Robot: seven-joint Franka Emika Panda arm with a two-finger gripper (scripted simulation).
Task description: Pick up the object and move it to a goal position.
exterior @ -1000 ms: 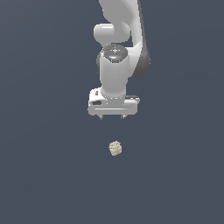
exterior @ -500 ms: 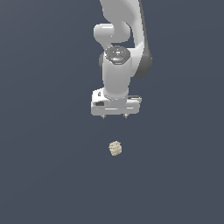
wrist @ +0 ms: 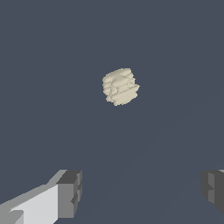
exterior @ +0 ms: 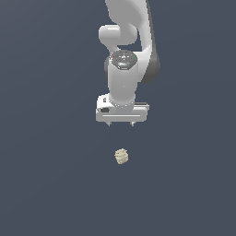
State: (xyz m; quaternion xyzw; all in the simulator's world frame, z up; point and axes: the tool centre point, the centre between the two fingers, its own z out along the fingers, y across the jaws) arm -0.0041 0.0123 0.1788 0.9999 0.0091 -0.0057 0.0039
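Note:
The object (exterior: 121, 156) is a small pale beige, knobbly, ridged lump lying on the dark grey ground. It also shows in the wrist view (wrist: 120, 86). My white gripper (exterior: 121, 124) hangs above and behind it, apart from it, with only the short fingertips showing under the hand. In the wrist view the gripper (wrist: 142, 192) is open and empty, its two grey fingertips (wrist: 70, 193) wide apart, and the object lies ahead of the gap between them.
A plain dark grey ground (exterior: 50, 184) fills both views. The white arm (exterior: 126, 41) rises from the hand to the top of the exterior view.
The gripper has come down slightly and shifted a little toward the exterior view's right. The object has not moved.

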